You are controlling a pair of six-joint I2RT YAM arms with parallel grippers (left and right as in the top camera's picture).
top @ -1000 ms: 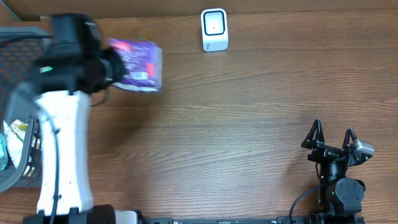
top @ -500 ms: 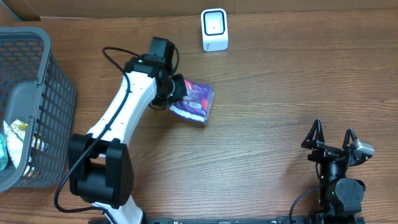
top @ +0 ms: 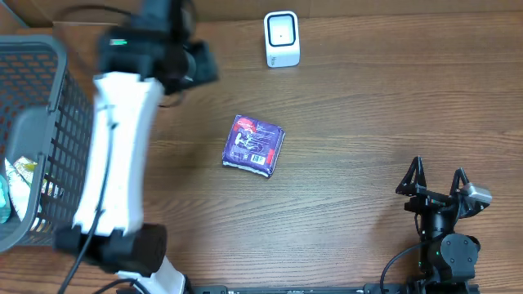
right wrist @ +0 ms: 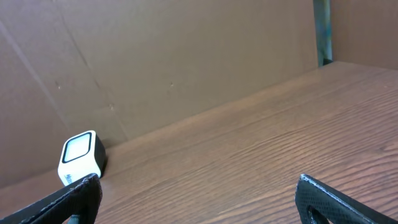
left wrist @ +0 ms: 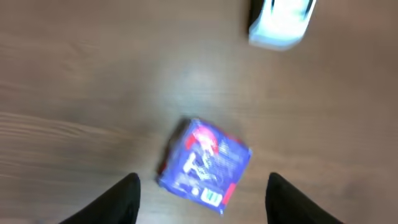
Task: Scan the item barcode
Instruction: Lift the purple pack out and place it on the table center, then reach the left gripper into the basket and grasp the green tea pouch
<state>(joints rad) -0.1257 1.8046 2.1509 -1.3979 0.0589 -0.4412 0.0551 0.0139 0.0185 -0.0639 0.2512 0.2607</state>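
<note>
The item, a purple packet (top: 254,145), lies flat on the wooden table with a white barcode label near its front edge. In the left wrist view the packet (left wrist: 205,163) is blurred and sits below my left gripper (left wrist: 203,178), whose dark fingers (left wrist: 118,200) stand apart with nothing between them. In the overhead view the left gripper (top: 200,64) is raised, up and to the left of the packet. The white scanner (top: 282,38) stands at the table's far edge. My right gripper (top: 437,181) rests open at the front right, empty, facing the scanner (right wrist: 79,158).
A grey mesh basket (top: 33,122) stands at the left edge with several packets (top: 16,184) inside. A brown cardboard wall (right wrist: 186,56) runs behind the table.
My left gripper has opened and let go of the packet, which now lies on the table. The left arm has swung up and back to the left. The right arm has not moved.
</note>
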